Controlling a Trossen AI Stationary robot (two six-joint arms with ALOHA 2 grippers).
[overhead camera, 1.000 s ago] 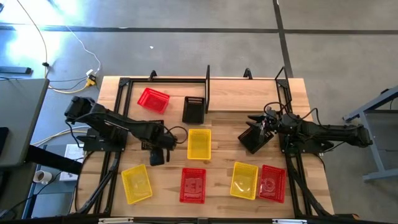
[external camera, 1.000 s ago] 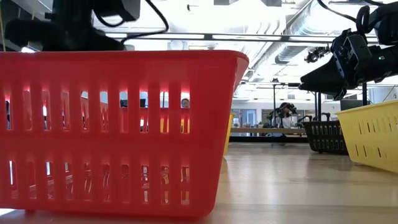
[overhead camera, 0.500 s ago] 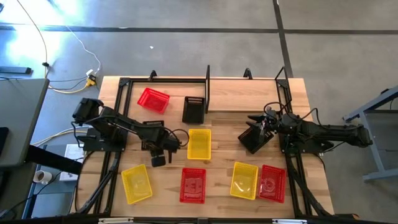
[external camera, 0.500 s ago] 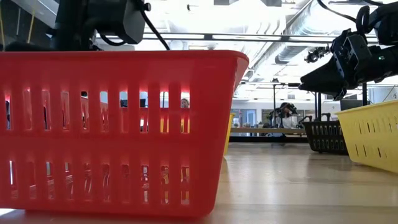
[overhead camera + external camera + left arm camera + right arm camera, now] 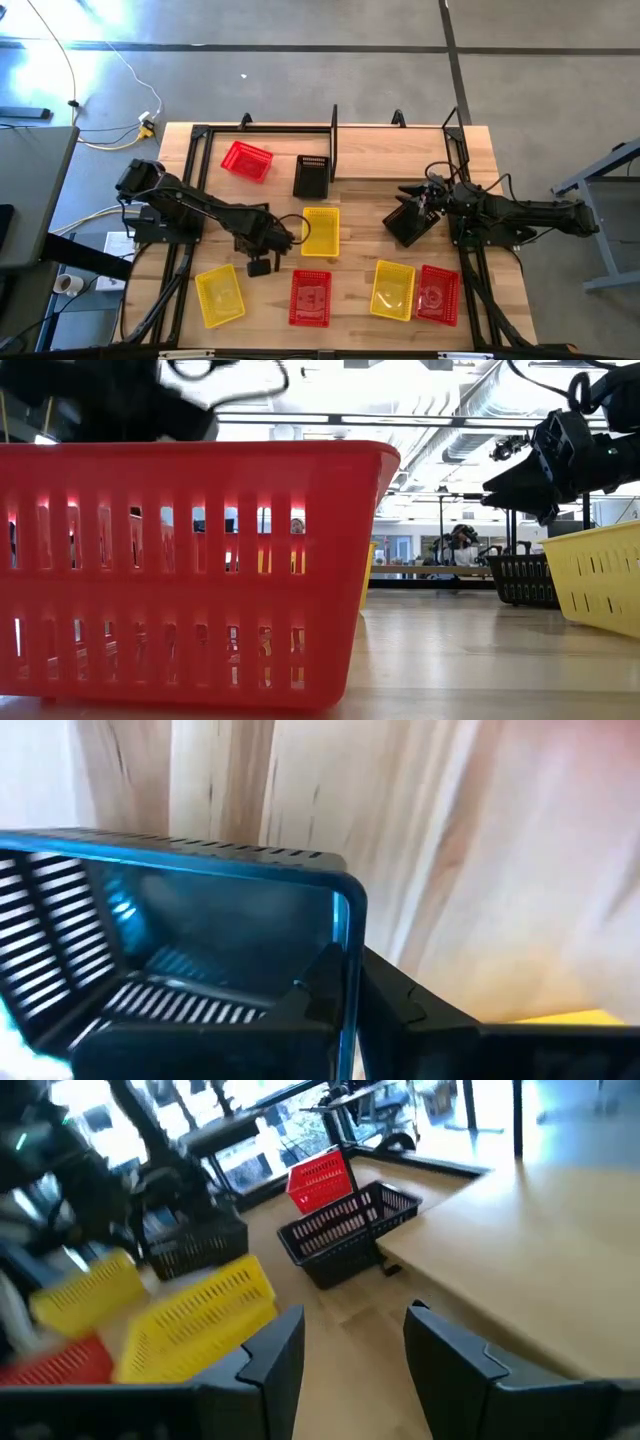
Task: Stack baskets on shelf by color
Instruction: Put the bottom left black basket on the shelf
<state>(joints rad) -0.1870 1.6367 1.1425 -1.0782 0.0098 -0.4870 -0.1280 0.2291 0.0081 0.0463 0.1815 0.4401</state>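
Note:
My left gripper (image 5: 259, 255) is shut on a black basket (image 5: 262, 267) over the table's near middle, between a yellow basket (image 5: 320, 230) and a near-left yellow basket (image 5: 219, 294). The held basket fills the left wrist view (image 5: 180, 940). My right gripper (image 5: 405, 222) hovers open and empty at the right; its fingers stand apart in the right wrist view (image 5: 345, 1350). Another black basket (image 5: 311, 176) and a red basket (image 5: 246, 160) rest on their bottoms at the far side by the shelf (image 5: 333, 125). My left gripper holds the black basket by an upright wall at its rim, near a corner (image 5: 345, 945). One finger (image 5: 320, 988) is inside the basket and one (image 5: 425, 1010) outside. The basket hangs tilted in the hold.
Along the near edge stand a red basket (image 5: 310, 297), a yellow basket (image 5: 393, 289) and a red basket (image 5: 437, 294). The near red basket fills the low view (image 5: 190, 570). The shelf's black posts rise at the far edge. A yellow basket lies between the two grippers.
My left gripper has carried the black basket toward the table's near edge and a little to the right, still shut on it. The low view shows this arm blurred with motion.

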